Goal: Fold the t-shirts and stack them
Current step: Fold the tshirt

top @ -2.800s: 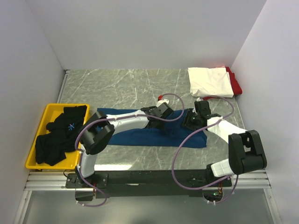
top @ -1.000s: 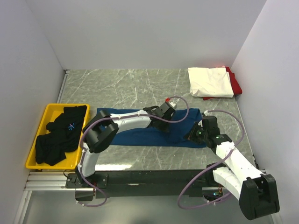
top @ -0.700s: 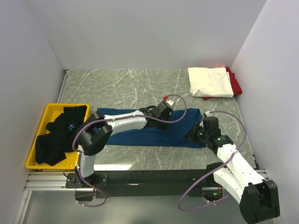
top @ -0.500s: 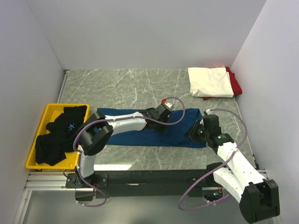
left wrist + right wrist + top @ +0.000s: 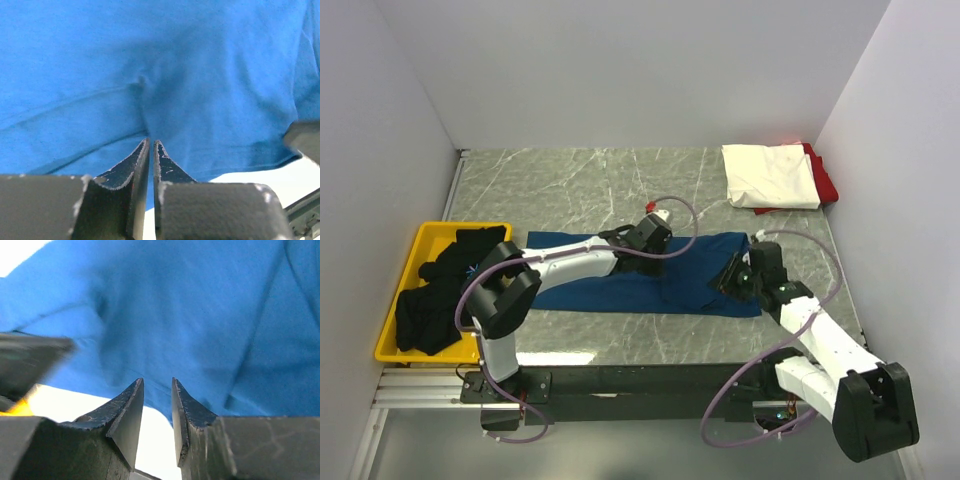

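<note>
We look along the left tool (image 5: 151, 144), its two dark fingers nearly together with only a thin slit between them. A blue t-shirt (image 5: 200, 75), lightly creased, fills most of the view. Pale desk (image 5: 250, 176) shows at lower right.

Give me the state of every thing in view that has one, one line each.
navy-blue t-shirt: lying flat as a long strip.
white t-shirt: folded, lying on the red t-shirt.
red t-shirt: under the white one, only an edge showing.
black t-shirts: crumpled in the yellow tray.
left tool: fingers almost together, nothing seen between them.
right tool: open, empty, over the navy cloth.
</note>
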Tool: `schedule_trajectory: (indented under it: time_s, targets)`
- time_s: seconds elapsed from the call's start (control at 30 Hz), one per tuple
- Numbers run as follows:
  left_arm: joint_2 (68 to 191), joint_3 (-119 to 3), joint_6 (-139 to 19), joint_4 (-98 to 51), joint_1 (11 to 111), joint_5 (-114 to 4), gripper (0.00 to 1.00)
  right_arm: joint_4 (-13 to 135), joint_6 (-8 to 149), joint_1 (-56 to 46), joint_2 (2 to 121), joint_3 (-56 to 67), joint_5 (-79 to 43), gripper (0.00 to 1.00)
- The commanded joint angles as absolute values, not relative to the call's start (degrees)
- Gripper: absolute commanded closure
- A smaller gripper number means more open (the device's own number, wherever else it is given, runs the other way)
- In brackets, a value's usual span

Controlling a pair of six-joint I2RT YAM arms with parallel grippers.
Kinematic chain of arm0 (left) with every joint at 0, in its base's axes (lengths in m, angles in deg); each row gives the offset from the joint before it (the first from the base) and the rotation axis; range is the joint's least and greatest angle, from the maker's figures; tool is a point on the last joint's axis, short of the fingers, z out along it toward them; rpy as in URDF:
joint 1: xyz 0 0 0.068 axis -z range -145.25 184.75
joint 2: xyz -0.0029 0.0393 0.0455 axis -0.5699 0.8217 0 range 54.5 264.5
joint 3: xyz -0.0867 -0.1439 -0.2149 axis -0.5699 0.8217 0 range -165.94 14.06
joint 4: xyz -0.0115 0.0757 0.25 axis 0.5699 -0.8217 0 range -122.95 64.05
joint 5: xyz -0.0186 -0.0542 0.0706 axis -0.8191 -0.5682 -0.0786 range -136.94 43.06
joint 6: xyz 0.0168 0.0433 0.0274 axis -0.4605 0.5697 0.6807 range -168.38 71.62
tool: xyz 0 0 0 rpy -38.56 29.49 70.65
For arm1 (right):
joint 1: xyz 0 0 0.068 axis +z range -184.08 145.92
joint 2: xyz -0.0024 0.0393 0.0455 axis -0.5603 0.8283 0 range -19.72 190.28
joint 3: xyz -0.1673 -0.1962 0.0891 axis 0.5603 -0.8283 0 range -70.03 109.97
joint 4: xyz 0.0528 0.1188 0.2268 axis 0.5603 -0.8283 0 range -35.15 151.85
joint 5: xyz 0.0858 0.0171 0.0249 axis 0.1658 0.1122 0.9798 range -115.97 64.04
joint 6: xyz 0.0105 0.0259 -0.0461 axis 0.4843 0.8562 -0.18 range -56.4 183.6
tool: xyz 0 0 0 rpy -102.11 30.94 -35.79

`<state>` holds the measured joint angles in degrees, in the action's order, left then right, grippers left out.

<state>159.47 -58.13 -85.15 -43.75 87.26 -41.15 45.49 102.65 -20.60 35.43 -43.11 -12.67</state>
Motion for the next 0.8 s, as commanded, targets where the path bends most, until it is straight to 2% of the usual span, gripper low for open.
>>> schedule_trajectory:
  time_s: [0.0, 0.27, 0.5, 0.6, 0.77]
  targets:
    - [156.7, -56.9, -87.1, -42.2, 85.1, -42.5, 0.87, 49.0, 106.4, -20.1, 34.3, -49.0, -9.7, 0.64]
    - [154.9, -54.5, -90.4, -41.5, 81.4, -45.2, 0.87, 46.2, 110.6, -20.0, 27.6, -54.9, -10.1, 0.64]
    - [150.8, -51.6, -92.5, -41.8, 77.4, -44.8, 0.87, 39.4, 109.5, -20.1, 22.3, -46.1, -14.3, 0.64]
    - [149.3, -50.6, -93.7, -43.6, 75.3, -44.1, 0.87, 40.1, 107.8, -20.0, 24.6, -40.5, -17.6, 0.64]
    - [145.1, -46.3, -95.6, -45.5, 72.7, -42.7, 0.86, 43.4, 104.0, -20.1, 39.1, -31.9, -19.3, 0.63]
